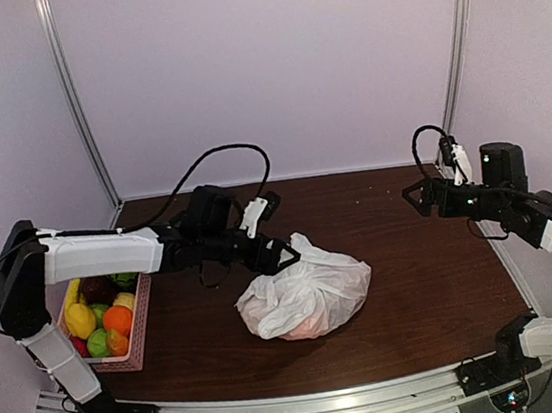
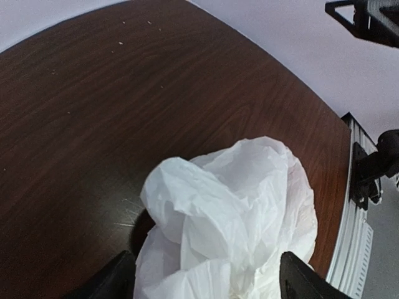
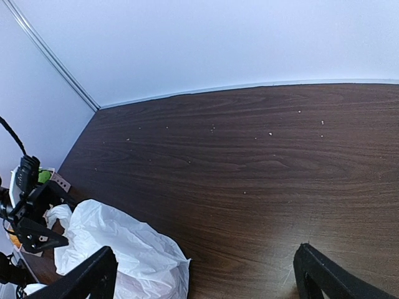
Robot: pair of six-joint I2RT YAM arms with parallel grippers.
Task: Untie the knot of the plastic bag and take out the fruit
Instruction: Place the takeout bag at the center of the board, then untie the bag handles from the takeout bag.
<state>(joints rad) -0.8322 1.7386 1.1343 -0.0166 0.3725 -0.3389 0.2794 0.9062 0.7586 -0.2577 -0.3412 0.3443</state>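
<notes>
Plastic bag [image 1: 307, 298] in middle of table [image 1: 412, 250], basket [image 1: 144, 313] holding fruit [image 1: 108, 313] to its left, right arm [image 1: 518, 207] well apart at right

Illumination soft and even, somewhat dim, with a lilac cast. The plastic bag [image 1: 307, 298] throws a faint shadow on the surface [image 1: 412, 250], whose wood shows mild sheen. Wrist views bow at the edges; near fingers [image 2: 299, 280] blurred.

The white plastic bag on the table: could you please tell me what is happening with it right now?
The left gripper is at the top of the plastic bag, its jaws spread wide with crumpled plastic between them. The bag lies bulging on the table, something orange showing through. The right gripper hangs open off to the right, clear of the bag. A pink basket at the left holds fruit.
</notes>
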